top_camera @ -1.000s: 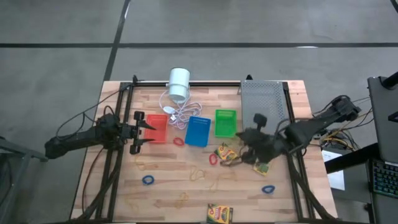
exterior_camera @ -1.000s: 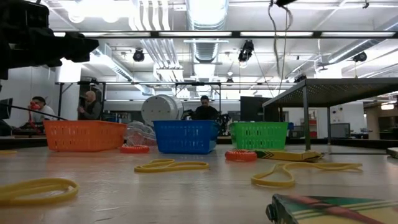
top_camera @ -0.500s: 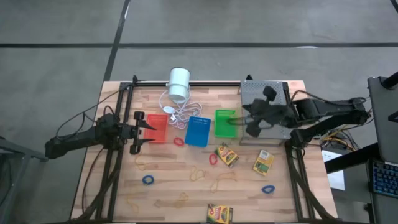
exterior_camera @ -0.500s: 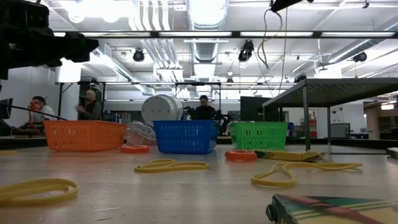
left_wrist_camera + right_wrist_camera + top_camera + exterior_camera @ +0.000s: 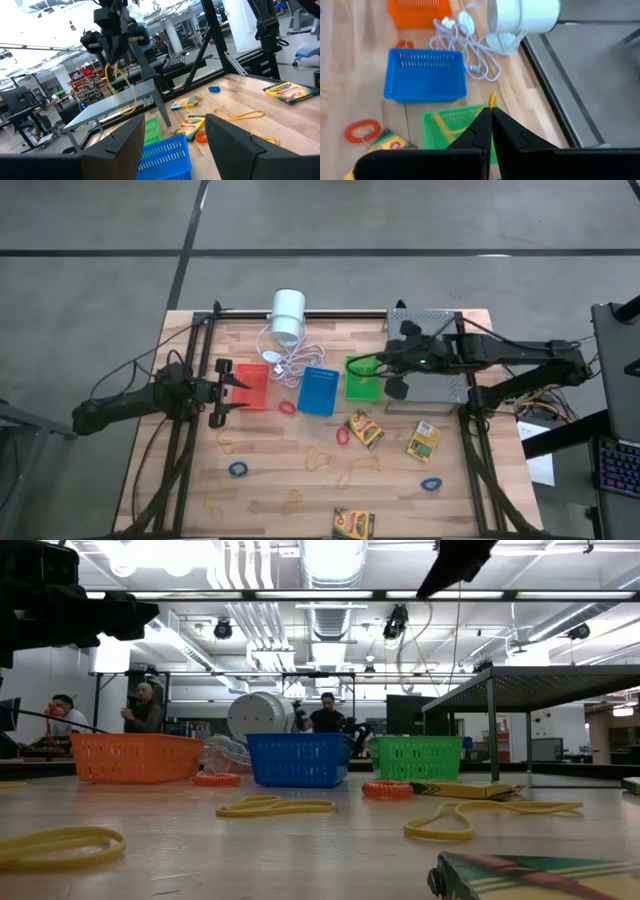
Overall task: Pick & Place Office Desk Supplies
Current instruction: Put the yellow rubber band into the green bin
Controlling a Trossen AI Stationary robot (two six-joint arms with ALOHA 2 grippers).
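My right gripper (image 5: 380, 364) hangs shut above the green basket (image 5: 362, 380), holding a tan rubber band (image 5: 119, 75). A blue basket (image 5: 319, 391) and a red-orange basket (image 5: 252, 385) stand to the left of the green one. My left gripper (image 5: 240, 392) waits open and level beside the red-orange basket, with nothing between its fingers. Crayon boxes (image 5: 364, 429) (image 5: 424, 441) (image 5: 353, 523) and loose red (image 5: 288, 407), blue (image 5: 237, 470) and tan (image 5: 322, 460) rubber bands lie flat on the wooden table. My right gripper pinches the tan rubber band's upper end (image 5: 492, 97) between its two shut fingers. The fingers slant down from the table's right side. The band hangs slack below them, lifted clear of the table, over the green basket.
A grey perforated tray (image 5: 428, 340) stands on legs at the back right, under my right arm. A white cylinder (image 5: 288, 314) with a coiled white cord (image 5: 285, 360) lies behind the baskets. Black frame rails run along the table's left and right sides.
My right gripper, still shut on the band, has swung from beside the crayon boxes at the right toward the far edge and then left, past the tray's corner, to above the green basket. The band has come along hanging below it.
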